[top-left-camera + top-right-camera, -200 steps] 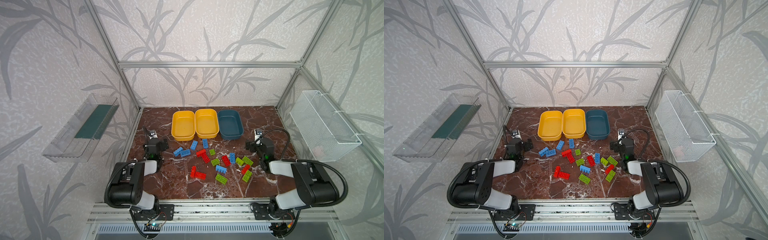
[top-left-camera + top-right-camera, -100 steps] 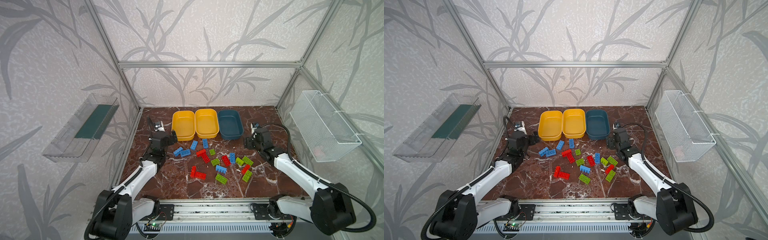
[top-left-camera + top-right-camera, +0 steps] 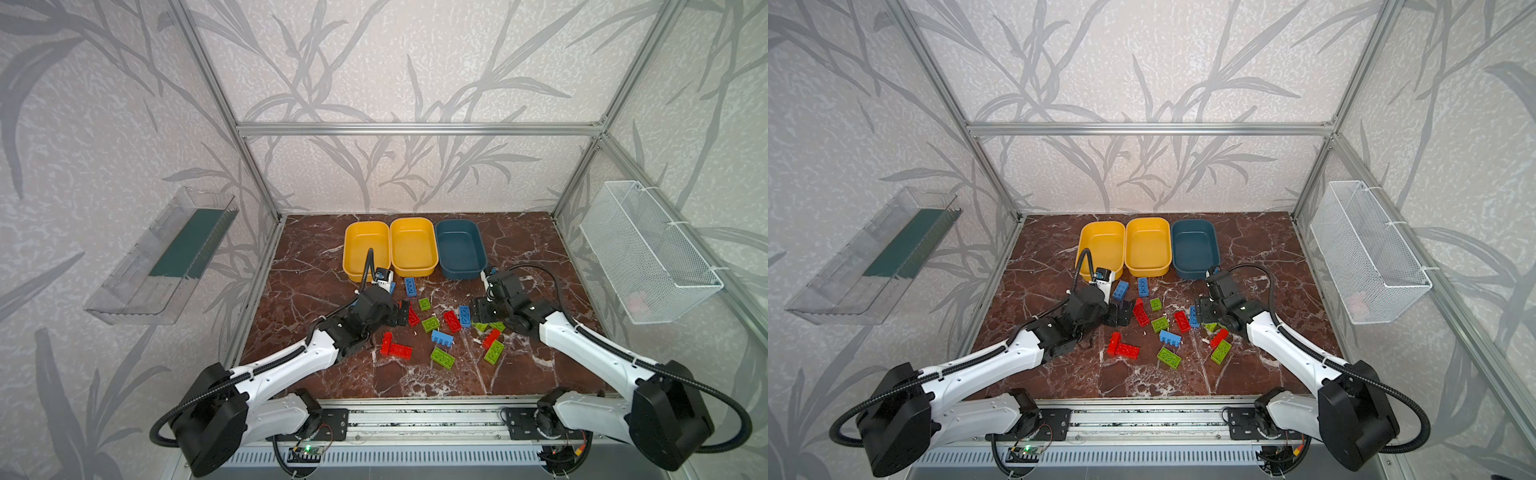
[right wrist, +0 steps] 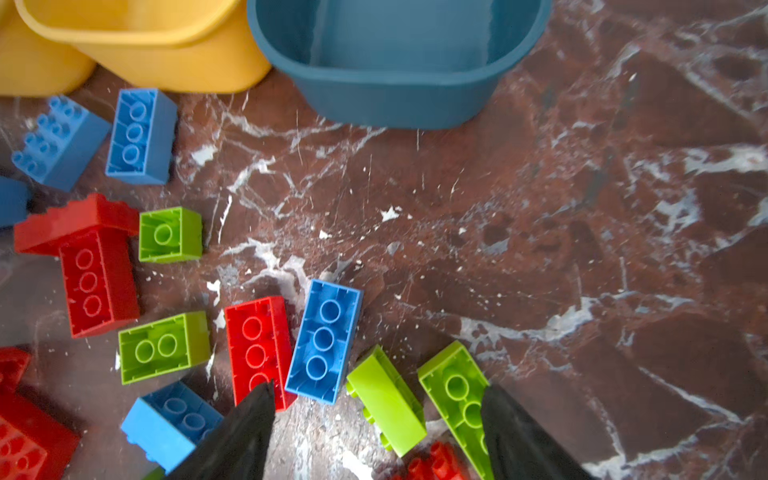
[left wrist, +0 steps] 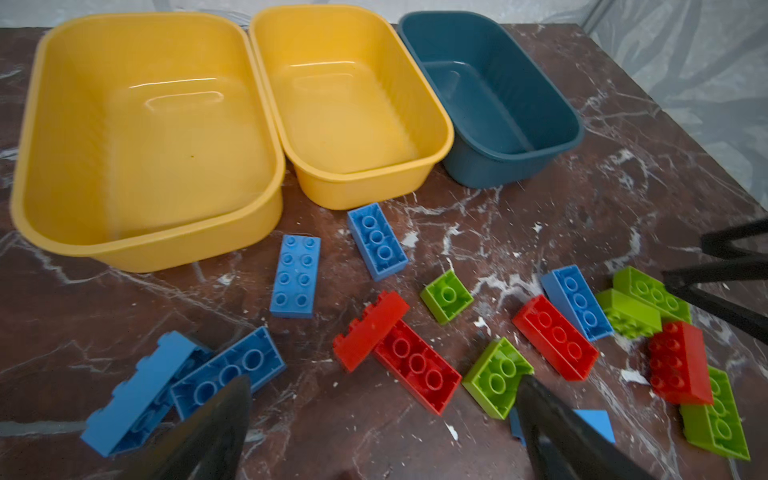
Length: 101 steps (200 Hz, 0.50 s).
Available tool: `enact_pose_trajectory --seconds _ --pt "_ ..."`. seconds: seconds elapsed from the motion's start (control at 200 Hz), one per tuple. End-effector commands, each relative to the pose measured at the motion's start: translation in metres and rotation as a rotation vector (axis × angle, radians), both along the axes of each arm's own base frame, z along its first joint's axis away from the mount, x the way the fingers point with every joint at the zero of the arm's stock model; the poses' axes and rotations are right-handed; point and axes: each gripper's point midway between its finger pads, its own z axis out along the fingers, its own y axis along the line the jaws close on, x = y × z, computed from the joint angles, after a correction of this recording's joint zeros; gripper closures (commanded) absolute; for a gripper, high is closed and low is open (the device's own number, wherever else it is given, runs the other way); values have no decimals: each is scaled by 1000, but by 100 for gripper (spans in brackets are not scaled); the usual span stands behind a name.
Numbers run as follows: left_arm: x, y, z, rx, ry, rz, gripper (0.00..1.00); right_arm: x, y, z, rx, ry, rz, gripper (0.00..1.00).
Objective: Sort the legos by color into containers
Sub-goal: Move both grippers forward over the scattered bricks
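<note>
- The teal tub (image 3: 459, 249) is the marker here. The two yellow tubs (image 3: 365, 249) stand in a row to its left, and all three are empty.
- The legos (image 3: 451, 321) lie loose on the table (image 3: 316, 286), all on the robot's side of the teal tub, colours mixed. As far as both top views show, none has shifted in the last second.
- What has changed is the arms (image 3: 590, 353). A second ago both sit folded back with the grippers off the pile. Now both reach in over it.
- The right gripper (image 4: 379, 384) has its jaws spread, low over the bricks nearest the teal tub's front wall. A green brick (image 4: 386, 415) lies on its side between the fingers, with a clear gap to one of them. A second green brick (image 4: 453, 382) touches or slips under the other finger. Nothing is pinched yet.
- The left gripper (image 5: 385, 377) has its jaws spread wide, further left of the teal tub, over two red bricks (image 5: 417, 376), one leaning on the other. A blue brick (image 5: 228, 370) sits by one finger. The gripper holds nothing.
- Sorting has not begun, but both first picks look lined up: probably blue for the right, probably red for the left.
- The blue on the right lies against a red, so closing may catch both or tip one away.
</note>
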Motion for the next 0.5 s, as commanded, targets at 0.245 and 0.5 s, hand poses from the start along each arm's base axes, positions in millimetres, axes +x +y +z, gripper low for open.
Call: enact_pose_trajectory --seconds 0.245,0.5 --pt "-9 -2 3 79 -14 -9 1 10 29 -17 -32 119 24 30" --pt "-10 4 6 84 -30 7 1 17 30 -33 -80 195 -13 39"
